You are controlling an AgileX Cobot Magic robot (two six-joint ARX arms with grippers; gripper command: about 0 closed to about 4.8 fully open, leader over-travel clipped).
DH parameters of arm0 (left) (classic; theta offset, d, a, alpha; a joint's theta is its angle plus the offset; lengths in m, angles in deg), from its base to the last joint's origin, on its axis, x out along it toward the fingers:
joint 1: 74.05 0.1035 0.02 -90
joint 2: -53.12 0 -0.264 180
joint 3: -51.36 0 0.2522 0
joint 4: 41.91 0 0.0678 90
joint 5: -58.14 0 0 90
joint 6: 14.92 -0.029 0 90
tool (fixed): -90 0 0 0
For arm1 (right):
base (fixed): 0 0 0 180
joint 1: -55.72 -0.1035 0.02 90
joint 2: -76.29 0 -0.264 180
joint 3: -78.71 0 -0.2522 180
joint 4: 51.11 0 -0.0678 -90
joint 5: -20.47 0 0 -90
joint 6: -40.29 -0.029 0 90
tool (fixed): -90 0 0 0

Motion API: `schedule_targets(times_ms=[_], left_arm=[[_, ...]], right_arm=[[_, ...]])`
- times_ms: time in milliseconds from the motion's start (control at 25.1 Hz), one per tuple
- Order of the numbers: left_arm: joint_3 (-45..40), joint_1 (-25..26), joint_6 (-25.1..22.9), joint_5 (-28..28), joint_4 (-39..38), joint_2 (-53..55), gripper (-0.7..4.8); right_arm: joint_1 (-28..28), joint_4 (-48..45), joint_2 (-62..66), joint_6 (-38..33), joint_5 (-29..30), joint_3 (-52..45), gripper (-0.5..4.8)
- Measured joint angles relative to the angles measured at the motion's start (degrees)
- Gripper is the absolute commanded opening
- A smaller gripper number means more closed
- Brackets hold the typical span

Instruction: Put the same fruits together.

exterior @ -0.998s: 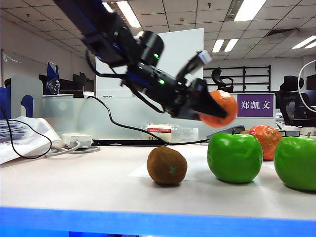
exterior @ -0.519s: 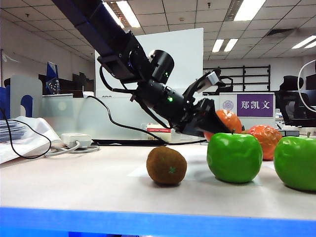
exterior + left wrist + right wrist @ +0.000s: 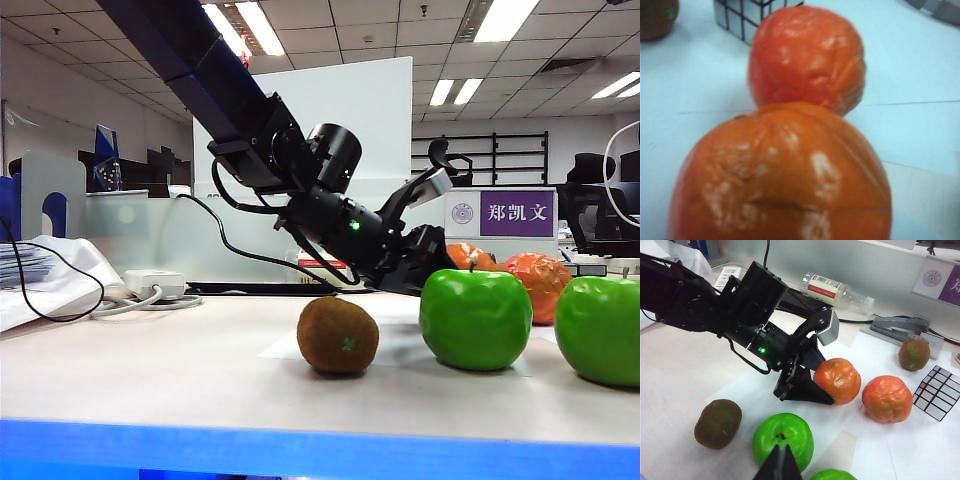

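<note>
We are gripping an orange fruit (image 3: 837, 380) with left gripper (image 3: 826, 385) fingers; right gripper (image 3: 780, 466) unclear; purple sign (image 3: 516, 213) reading 郑凯文.

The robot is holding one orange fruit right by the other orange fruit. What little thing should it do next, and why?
Probably open the left gripper and let go. Its fingers hold one orange fruit low over the white paper, close beside the other orange fruit, so the matching pair looks together. I cannot tell whether the held fruit touches the paper. The right gripper hangs above a green apple.
</note>
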Motion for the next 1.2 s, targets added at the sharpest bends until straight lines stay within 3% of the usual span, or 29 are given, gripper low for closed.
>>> schedule_targets(times_ms=[200,439,638,878,1038,1197], left_arm=[[0.0,-0.35,0.0,0.02,0.96,0.09,1.03],[0.0,-0.35,0.0,0.0,1.09,0.09,1.36],[0.0,-0.35,-0.02,-1.05,1.07,0.09,2.15],[0.0,-0.35,-0.26,-1.75,0.42,0.11,2.6],[0.0,-0.35,-0.24,-1.77,0.15,0.11,3.82],[0.0,-0.35,-0.26,-1.79,-0.26,0.11,4.48]], right_arm=[[0.0,-0.11,0.28,0.02,0.0,0.57,-0.06],[0.0,-0.13,0.63,0.04,0.0,1.01,-0.06],[0.0,-0.09,0.61,0.04,0.0,1.01,-0.06],[0.0,-0.11,0.61,0.04,0.0,1.01,-0.06],[0.0,-0.11,0.61,0.07,0.0,1.01,-0.06],[0.0,-0.09,0.61,0.07,0.0,1.01,-0.06]])
